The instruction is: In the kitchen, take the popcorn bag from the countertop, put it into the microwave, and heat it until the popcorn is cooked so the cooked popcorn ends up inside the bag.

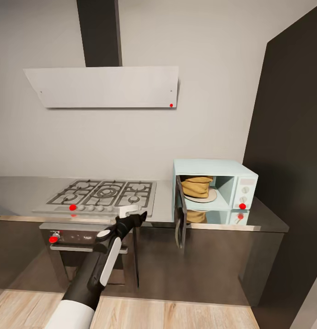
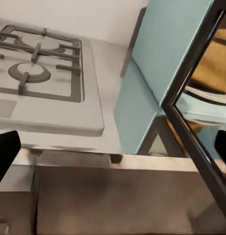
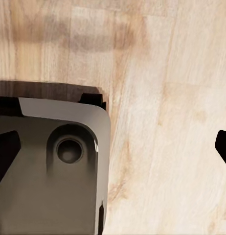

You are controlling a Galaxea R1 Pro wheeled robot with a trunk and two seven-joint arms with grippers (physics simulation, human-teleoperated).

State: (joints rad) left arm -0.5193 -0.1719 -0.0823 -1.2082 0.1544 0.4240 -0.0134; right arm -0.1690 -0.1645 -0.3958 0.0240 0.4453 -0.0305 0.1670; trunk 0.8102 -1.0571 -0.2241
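I see the grey countertop [image 1: 21, 189] running along the wall; a gas hob [image 1: 103, 194] sits on it at left, the pale-blue microwave [image 1: 231, 183] at right, close together.

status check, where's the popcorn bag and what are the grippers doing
Left gripper open, empty, at the countertop edge by the stove. Right gripper open over the floor. Popcorn bag inside the microwave; door open.

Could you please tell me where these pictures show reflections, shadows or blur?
Head view: the countertop mirrors the microwave and the popcorn bag. Left wrist view: the glass door is soft-edged, the bag showing through. Right wrist view: a faint shadow crosses the wooden floor.
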